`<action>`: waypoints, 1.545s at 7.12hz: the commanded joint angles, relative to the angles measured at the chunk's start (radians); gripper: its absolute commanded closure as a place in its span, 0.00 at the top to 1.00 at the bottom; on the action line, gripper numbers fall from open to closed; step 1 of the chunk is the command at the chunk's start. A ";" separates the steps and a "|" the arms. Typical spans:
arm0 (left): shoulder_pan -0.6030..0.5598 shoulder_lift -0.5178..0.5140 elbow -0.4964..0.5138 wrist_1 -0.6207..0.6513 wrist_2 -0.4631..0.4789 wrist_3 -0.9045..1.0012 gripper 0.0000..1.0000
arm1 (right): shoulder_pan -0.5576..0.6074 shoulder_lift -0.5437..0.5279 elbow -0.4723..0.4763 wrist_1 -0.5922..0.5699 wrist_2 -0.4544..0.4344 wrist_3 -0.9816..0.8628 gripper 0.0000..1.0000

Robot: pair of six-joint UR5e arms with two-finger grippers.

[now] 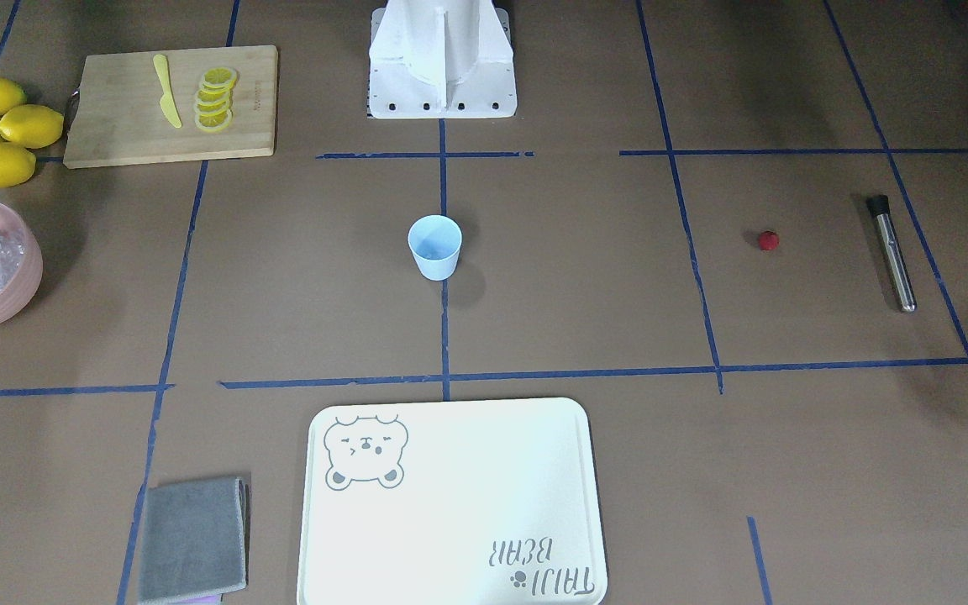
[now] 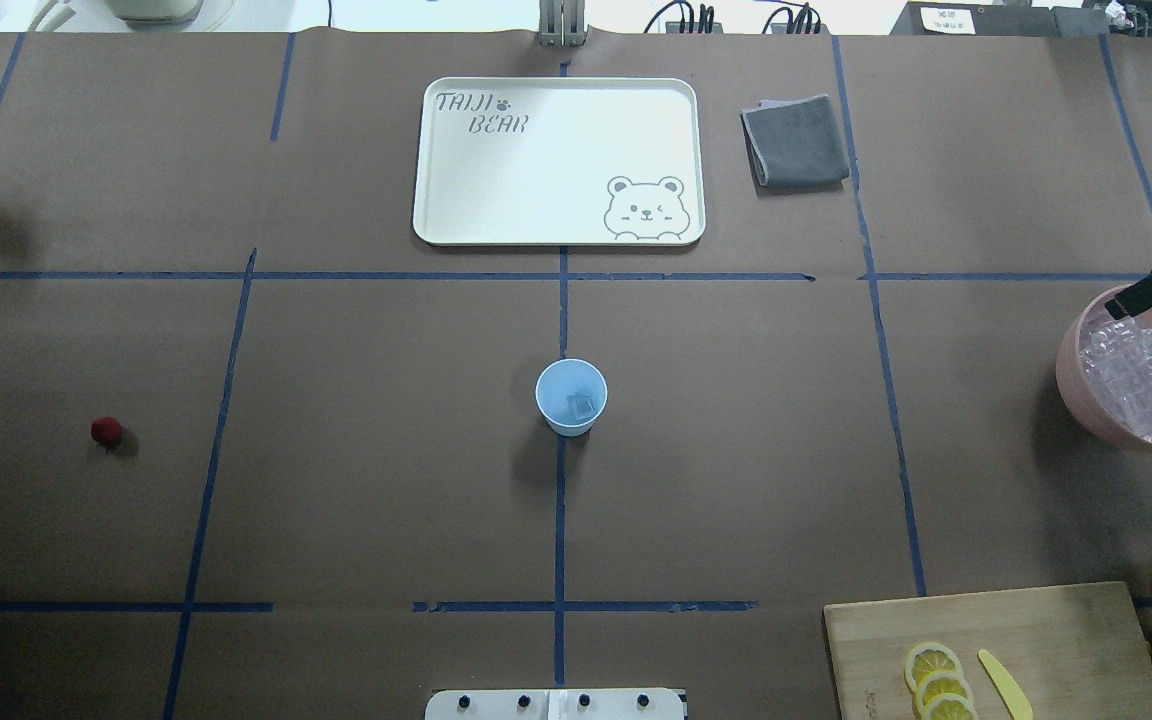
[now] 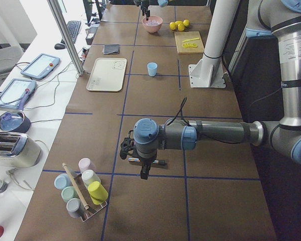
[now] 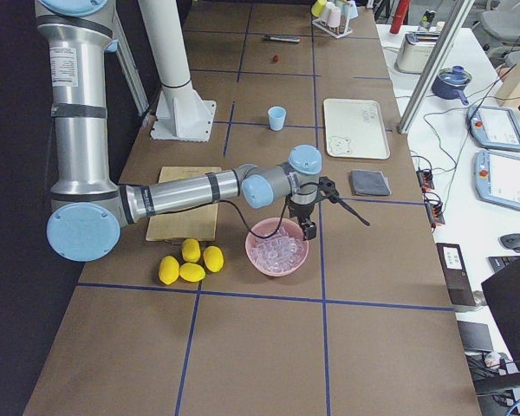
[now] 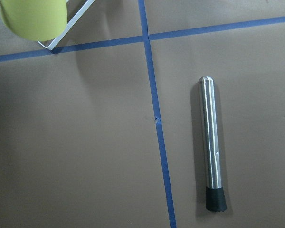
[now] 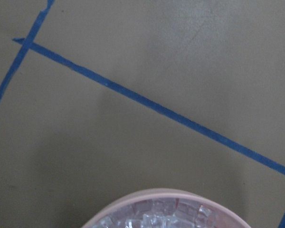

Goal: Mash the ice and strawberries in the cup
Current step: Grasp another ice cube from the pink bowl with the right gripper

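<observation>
overhead view, ice [image 2: 584, 404] inside cup [image 2: 547, 392], indistinct from front

Even overhead light, soft shadows, sharp

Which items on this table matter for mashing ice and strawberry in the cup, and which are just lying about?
For the job:
cup
ice in the pink bowl
ice cube already inside the cup
strawberry
metal muddler, probably the mashing tool

Lying about:
lemons
cutting board with lemon slices and yellow knife
tray
grey cloth
rack of cups
</observation>
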 commanded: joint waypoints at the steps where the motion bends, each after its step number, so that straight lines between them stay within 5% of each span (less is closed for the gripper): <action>1: 0.000 0.000 0.004 0.000 0.000 0.000 1.00 | -0.002 -0.122 0.010 0.155 -0.006 -0.019 0.98; 8: 0.000 0.006 0.007 0.000 0.000 0.000 1.00 | -0.096 -0.177 -0.001 0.180 -0.055 -0.123 0.87; 10: 0.000 0.006 0.008 0.000 0.000 0.000 1.00 | -0.094 -0.183 -0.001 0.180 -0.055 -0.123 0.69; 11: 0.000 0.006 0.007 0.000 0.000 0.000 1.00 | -0.094 -0.185 -0.001 0.180 -0.055 -0.126 0.48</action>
